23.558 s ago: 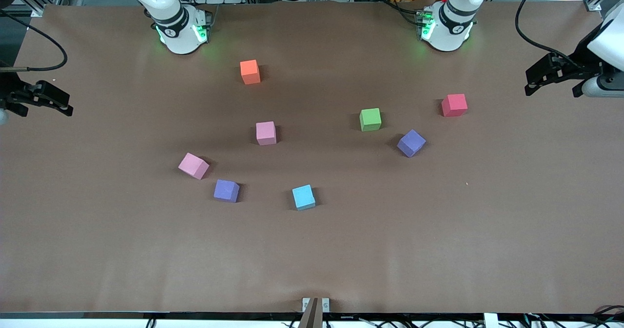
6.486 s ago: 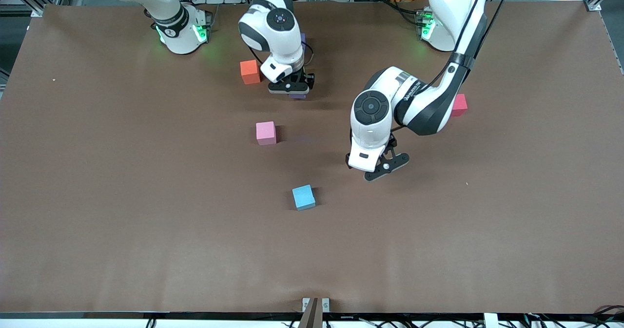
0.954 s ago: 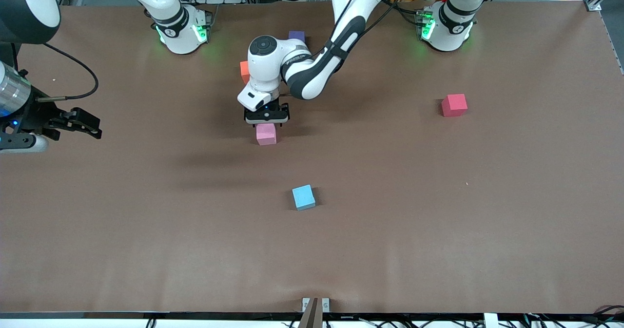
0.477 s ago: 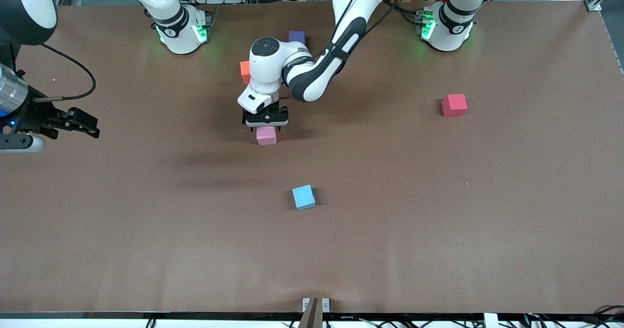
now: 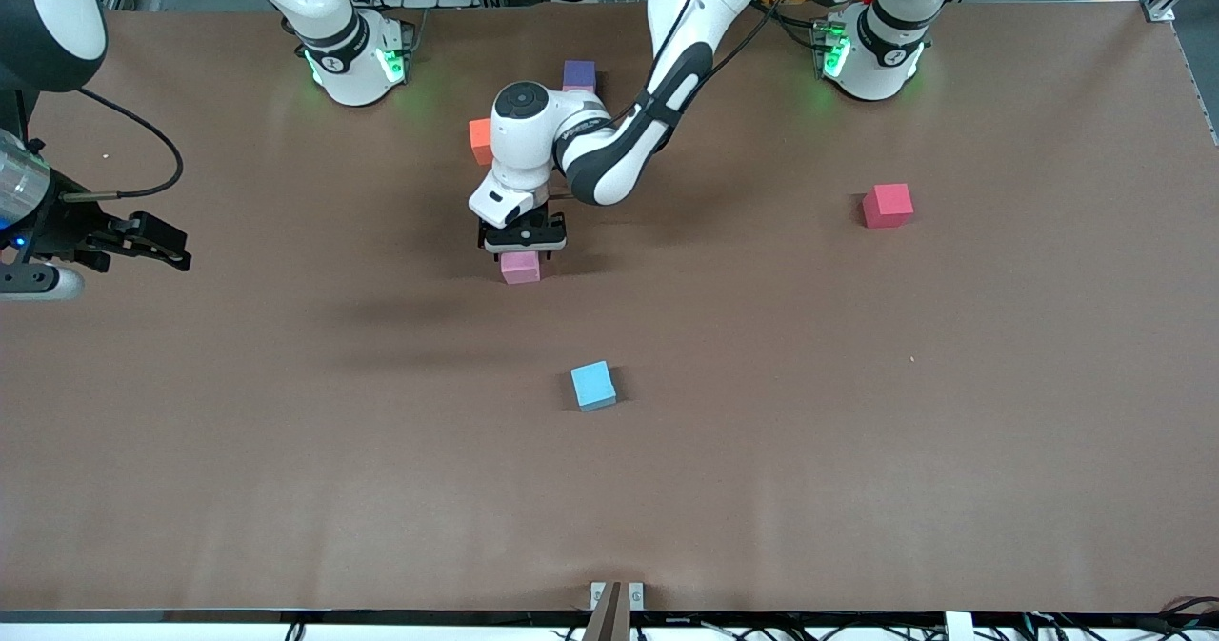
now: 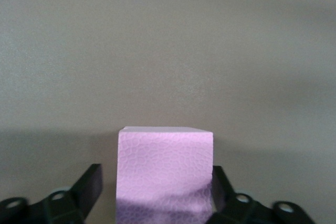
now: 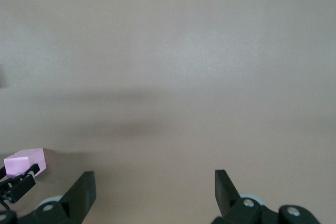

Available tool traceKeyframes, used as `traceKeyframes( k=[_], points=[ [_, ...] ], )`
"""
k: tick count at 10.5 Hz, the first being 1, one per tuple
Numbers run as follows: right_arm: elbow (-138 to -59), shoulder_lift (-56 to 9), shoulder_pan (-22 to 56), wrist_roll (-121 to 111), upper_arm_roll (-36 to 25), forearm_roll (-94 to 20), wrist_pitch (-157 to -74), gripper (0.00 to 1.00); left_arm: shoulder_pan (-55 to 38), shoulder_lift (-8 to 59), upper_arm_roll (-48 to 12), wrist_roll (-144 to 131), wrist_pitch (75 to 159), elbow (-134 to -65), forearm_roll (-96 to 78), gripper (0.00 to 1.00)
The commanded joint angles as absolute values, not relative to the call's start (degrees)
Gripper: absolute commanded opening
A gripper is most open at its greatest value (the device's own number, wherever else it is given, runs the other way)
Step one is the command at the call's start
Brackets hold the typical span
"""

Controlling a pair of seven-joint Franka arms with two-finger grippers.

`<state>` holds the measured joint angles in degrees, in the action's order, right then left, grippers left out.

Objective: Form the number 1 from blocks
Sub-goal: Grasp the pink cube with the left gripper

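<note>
A pink block [image 5: 520,269] lies on the brown table [image 5: 762,431], mid-table toward the right arm's end. My left gripper [image 5: 522,249] is low over it, open, one finger on each side; in the left wrist view the pink block [image 6: 165,174] fills the gap of the left gripper [image 6: 156,184]. A purple block [image 5: 579,74] sits near the bases, and an orange block [image 5: 478,141] peeks out beside the left arm. The other pink, purple and green blocks are hidden. My right gripper [image 5: 169,246] waits open and empty above the table's edge at the right arm's end; the right gripper [image 7: 155,184] sees bare table.
A blue block [image 5: 593,385] lies nearer the front camera than the pink one. A red block [image 5: 888,205] sits toward the left arm's end. The right wrist view shows the pink block [image 7: 25,161] far off.
Over the last second my left gripper has come down around the pink block. The right gripper has barely drifted.
</note>
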<state>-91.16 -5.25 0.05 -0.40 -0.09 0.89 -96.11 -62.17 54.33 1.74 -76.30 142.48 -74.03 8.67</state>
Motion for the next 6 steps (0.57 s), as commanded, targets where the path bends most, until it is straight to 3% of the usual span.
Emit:
traceKeyframes(
  k=[1,6],
  points=[
    [-91.05,-5.36,-0.97,-0.88,0.53,0.53,-96.06,1.00,-63.11,54.58,2.90,-78.40,142.21,-73.21,7.82,0.00],
    [-90.53,-4.66,-2.02,-1.93,0.53,1.05,-95.54,1.00,-61.62,49.40,2.81,-76.13,128.35,-74.97,7.38,0.00]
  ],
)
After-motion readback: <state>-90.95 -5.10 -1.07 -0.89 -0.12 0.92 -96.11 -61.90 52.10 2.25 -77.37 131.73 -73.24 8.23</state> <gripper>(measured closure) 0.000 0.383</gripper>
